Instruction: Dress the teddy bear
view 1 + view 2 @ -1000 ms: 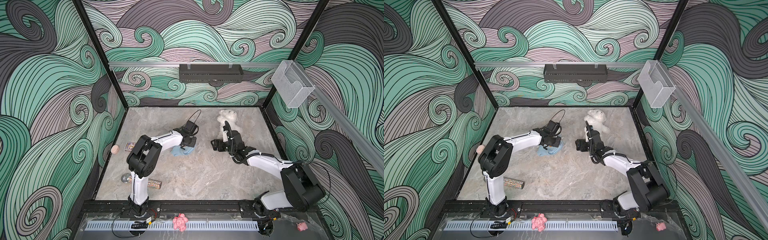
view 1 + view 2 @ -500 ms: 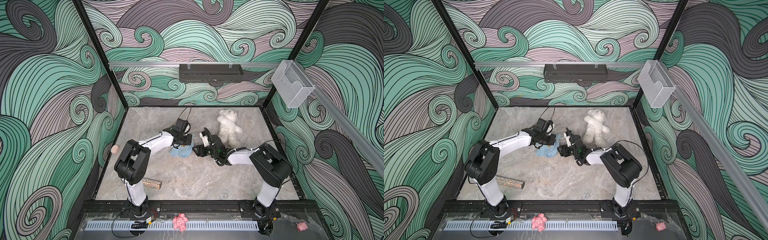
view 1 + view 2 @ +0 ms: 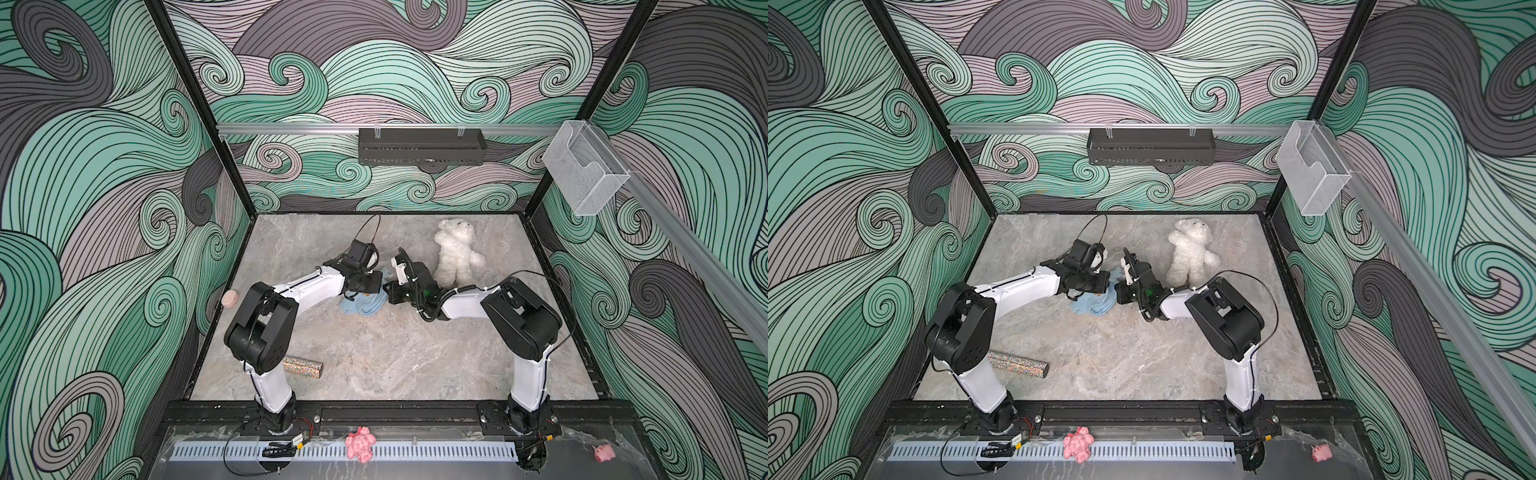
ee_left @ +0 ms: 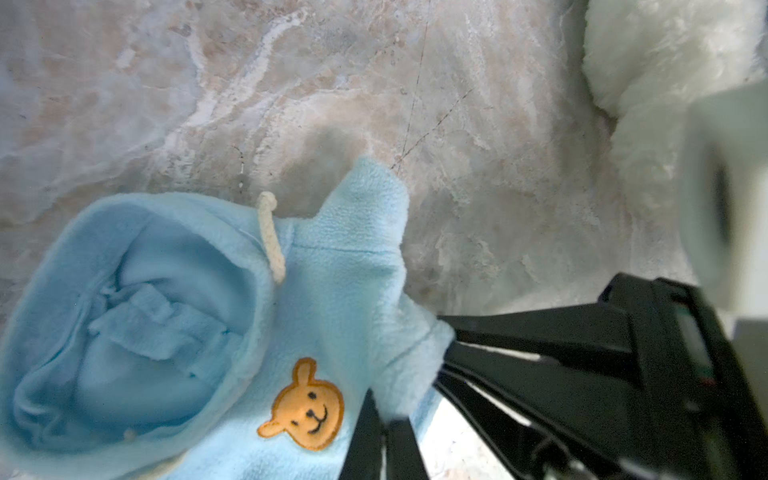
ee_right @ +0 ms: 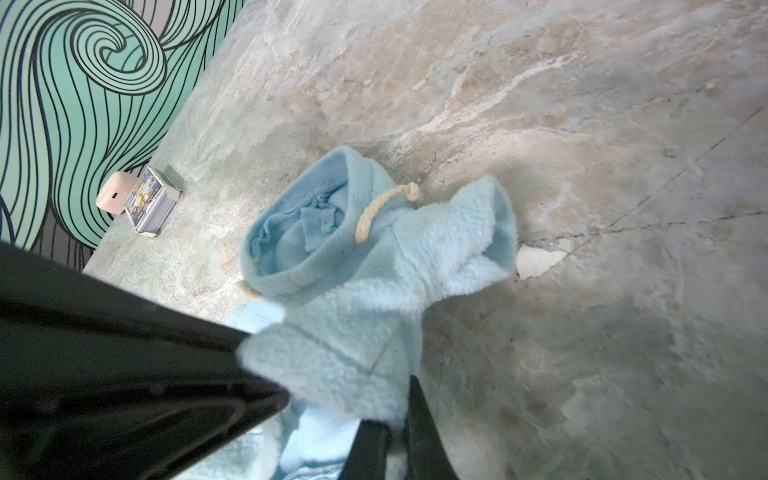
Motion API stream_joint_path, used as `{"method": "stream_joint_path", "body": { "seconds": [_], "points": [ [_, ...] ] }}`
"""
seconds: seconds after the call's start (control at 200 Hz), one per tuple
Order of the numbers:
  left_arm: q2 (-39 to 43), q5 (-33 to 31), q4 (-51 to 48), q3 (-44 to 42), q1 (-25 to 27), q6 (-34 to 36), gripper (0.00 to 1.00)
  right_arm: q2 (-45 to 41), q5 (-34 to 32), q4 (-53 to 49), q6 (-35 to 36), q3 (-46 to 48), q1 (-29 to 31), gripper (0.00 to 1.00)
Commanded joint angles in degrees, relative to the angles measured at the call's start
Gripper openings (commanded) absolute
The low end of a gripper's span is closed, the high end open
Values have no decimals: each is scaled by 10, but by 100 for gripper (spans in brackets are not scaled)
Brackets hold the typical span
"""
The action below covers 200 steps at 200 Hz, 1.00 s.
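The teddy bear [image 3: 455, 253] [image 3: 1190, 253], fluffy and white, lies on its back at the rear of the marble floor; its fur also fills a corner of the left wrist view [image 4: 648, 62]. A light blue hoodie [image 3: 361, 305] [image 3: 1094, 305] with an orange bear patch [image 4: 305, 405] and a white drawstring lies left of the bear, hood open. My left gripper [image 3: 379, 282] [image 4: 384, 415] is shut on the hoodie's lower edge. My right gripper [image 3: 388, 291] [image 5: 395, 415] faces it from the right and is shut on the same edge.
A glittery cylinder [image 3: 302, 368] lies front left by the left arm's base. A pink round thing [image 3: 229, 298] and a card box [image 5: 151, 199] sit at the left wall. A pink lumpy toy [image 3: 360, 444] and a pink pig [image 3: 603, 452] lie outside the front rail.
My right gripper has left the teddy bear, swung left to the hoodie and shut on its edge. The left gripper has stayed on the hoodie while its arm shifted.
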State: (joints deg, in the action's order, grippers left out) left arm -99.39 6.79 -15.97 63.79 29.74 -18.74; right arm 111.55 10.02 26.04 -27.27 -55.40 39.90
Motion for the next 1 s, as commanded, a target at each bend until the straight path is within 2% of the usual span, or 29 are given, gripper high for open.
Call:
{"method": "stream_joint_path", "body": {
  "seconds": [0.0, 0.1, 0.2, 0.345, 0.73, 0.995],
  "points": [
    [29, -36, 12, -20, -2, 20, 25, -17, 29, -28, -50, -14, -3, 1],
    [59, -36, 34, -56, -1, 33, 44, -27, 49, -36, -82, -12, -2, 0],
    [91, -15, 61, -96, 0, 51, 57, -36, 62, -41, -101, -10, -3, 0],
    [97, -8, 71, -118, 4, 56, 65, -41, 73, -38, -120, -10, -4, 0],
    [46, -57, 39, -84, 24, 87, 68, -41, 84, -34, -137, -18, -9, 0],
    [29, -94, 22, -76, 33, 98, 62, -39, 80, -43, -134, -20, -12, 0]
  ]
}}
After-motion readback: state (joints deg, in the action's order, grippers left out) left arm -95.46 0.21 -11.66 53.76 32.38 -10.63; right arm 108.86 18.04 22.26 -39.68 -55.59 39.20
